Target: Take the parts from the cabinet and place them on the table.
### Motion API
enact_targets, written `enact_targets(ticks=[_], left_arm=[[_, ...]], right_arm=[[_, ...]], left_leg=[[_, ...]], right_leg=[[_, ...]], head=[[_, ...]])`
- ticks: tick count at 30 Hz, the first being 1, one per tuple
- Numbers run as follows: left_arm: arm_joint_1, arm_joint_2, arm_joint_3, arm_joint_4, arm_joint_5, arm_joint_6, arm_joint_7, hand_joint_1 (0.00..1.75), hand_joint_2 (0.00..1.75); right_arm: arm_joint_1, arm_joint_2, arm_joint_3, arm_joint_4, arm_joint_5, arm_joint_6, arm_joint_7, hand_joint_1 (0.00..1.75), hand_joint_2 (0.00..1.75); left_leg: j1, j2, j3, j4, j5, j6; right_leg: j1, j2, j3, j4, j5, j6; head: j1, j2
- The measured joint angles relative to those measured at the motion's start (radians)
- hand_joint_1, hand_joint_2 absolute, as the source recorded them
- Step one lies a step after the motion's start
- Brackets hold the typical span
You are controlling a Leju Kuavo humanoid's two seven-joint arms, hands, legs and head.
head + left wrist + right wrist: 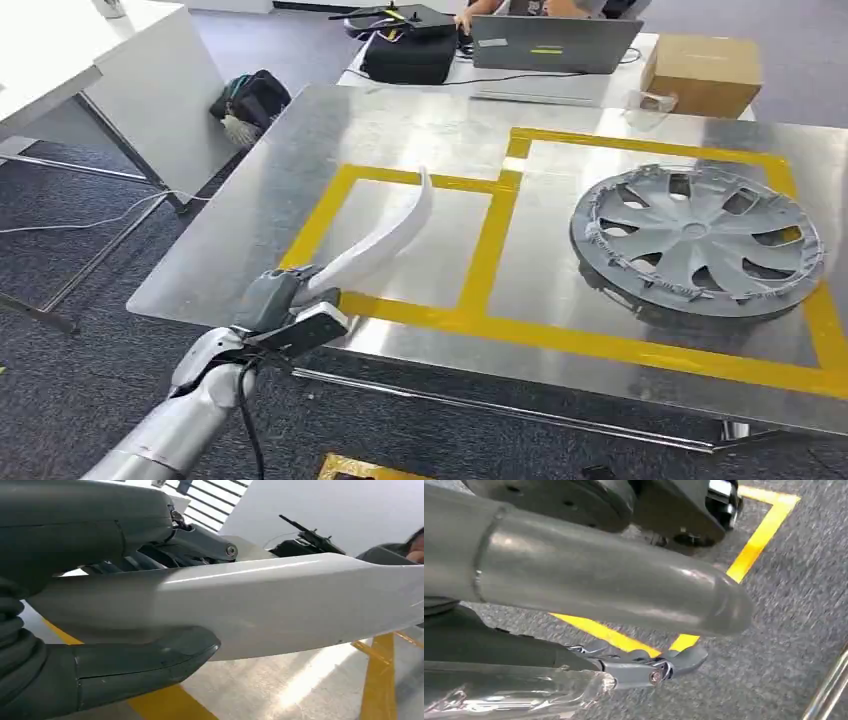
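Note:
A long, curved white part (380, 245) is gripped at its lower end by my left hand (285, 305), and it slants up over the left yellow-taped box (345, 195) on the metal table (300, 140). In the left wrist view the thumb and fingers (145, 660) clamp the white part (280, 605) above the table. A grey wheel cover (697, 240) lies flat in the right taped box. My right hand (634, 625) hangs over the carpet with thumb and fingers apart and nothing between them.
Behind the table stand a laptop (555, 42), a cardboard box (703, 72) and a black bag (405, 50), with a person's hand (470, 15) at the laptop. A white desk (100, 70) and a dark bag (250, 100) on the floor are at the left.

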Motion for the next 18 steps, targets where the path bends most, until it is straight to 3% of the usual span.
enact_targets(ticks=[2, 3, 5, 6, 7, 8, 10, 12, 13, 16, 18], left_arm=[[-0.020, 0.000, -0.020, 0.017, -0.036, 0.000, 0.019, 1.75, 1.75], [-0.033, -0.001, -0.030, 0.030, -0.056, 0.000, 0.032, 1.75, 1.75], [-0.051, -0.006, -0.056, 0.051, -0.105, -0.003, 0.064, 1.75, 1.75], [-0.061, -0.009, -0.065, 0.061, -0.113, -0.003, 0.068, 1.75, 1.75], [-0.072, -0.013, -0.072, 0.072, -0.123, -0.003, 0.070, 1.75, 1.75], [-0.080, -0.016, -0.083, 0.082, -0.133, -0.003, 0.076, 0.00, 1.75], [-0.094, -0.018, -0.093, 0.097, -0.164, -0.003, 0.102, 0.00, 1.75], [-0.121, -0.023, -0.123, 0.128, -0.274, 0.000, 0.185, 0.00, 1.75], [-0.132, -0.026, -0.136, 0.142, -0.312, 0.005, 0.208, 0.00, 0.00], [-0.150, -0.045, -0.160, 0.180, -0.361, 0.036, 0.248, 0.00, 0.00], [-0.159, -0.053, -0.169, 0.198, -0.375, 0.041, 0.267, 0.00, 0.00]], right_arm=[[-0.004, 0.000, 0.001, 0.000, 0.002, 0.004, 0.000, 0.00, 0.00], [-0.007, 0.000, 0.002, 0.000, 0.003, 0.005, 0.001, 0.00, 0.00], [-0.011, 0.000, 0.005, 0.000, 0.006, 0.007, 0.004, 0.00, 0.00], [-0.013, 0.000, 0.006, 0.000, 0.006, 0.008, 0.004, 0.00, 0.00], [-0.015, 0.000, 0.006, 0.000, 0.007, 0.008, 0.005, 0.00, 0.00], [-0.017, 0.000, 0.007, 0.000, 0.010, 0.010, 0.006, 0.00, 0.00], [-0.020, 0.000, 0.010, 0.000, 0.012, 0.011, 0.007, 0.00, 0.00], [-0.022, 0.000, 0.016, 0.000, 0.014, 0.014, 0.012, 0.00, 0.00], [-0.024, 0.000, 0.017, 0.000, 0.014, 0.014, 0.015, 0.00, 0.00], [-0.026, 0.000, 0.023, 0.000, 0.014, 0.013, 0.020, 0.00, 0.00], [-0.025, 0.000, 0.023, 0.000, 0.013, 0.012, 0.022, 0.00, 0.00]], left_leg=[[-0.004, 0.002, 0.034, -0.154, 0.151, 0.011], [-0.007, 0.002, 0.031, -0.172, 0.131, 0.012], [-0.008, 0.000, 0.037, -0.171, 0.144, 0.017], [-0.006, 0.000, 0.038, -0.172, 0.143, 0.011], [-0.007, -0.001, 0.038, -0.172, 0.142, 0.013], [-0.008, -0.002, 0.038, -0.172, 0.140, 0.015], [-0.008, -0.002, 0.038, -0.172, 0.136, 0.020], [-0.008, -0.002, 0.038, -0.172, 0.134, 0.023], [-0.008, -0.003, 0.038, -0.172, 0.133, 0.025], [-0.008, -0.003, 0.039, -0.172, 0.132, 0.027], [-0.008, -0.003, 0.039, -0.172, 0.132, 0.027]], right_leg=[[0.000, 0.001, 0.009, -0.002, -0.017, 0.007], [0.004, 0.004, 0.021, 0.007, -0.025, 0.014], [0.005, 0.003, 0.012, 0.001, -0.039, 0.023], [0.007, 0.002, 0.015, -0.002, -0.040, 0.005], [0.006, 0.001, 0.017, -0.005, -0.041, 0.005], [0.006, 0.000, 0.025, -0.011, -0.040, 0.007], [0.006, 0.000, 0.036, -0.022, -0.038, 0.011], [0.006, -0.002, 0.040, -0.028, -0.039, 0.014], [0.006, -0.003, 0.041, -0.030, -0.039, 0.021], [0.006, -0.002, 0.043, -0.034, -0.040, 0.030], [0.006, -0.002, 0.042, -0.034, -0.040, 0.030]], head=[[0.000, 0.000], [-0.001, 0.000], [-0.001, 0.000], [-0.001, 0.000], [0.001, 0.000], [-0.001, 0.000], [-0.001, 0.000], [-0.001, 0.000], [0.000, 0.000], [0.000, 0.000], [0.000, 0.000]])
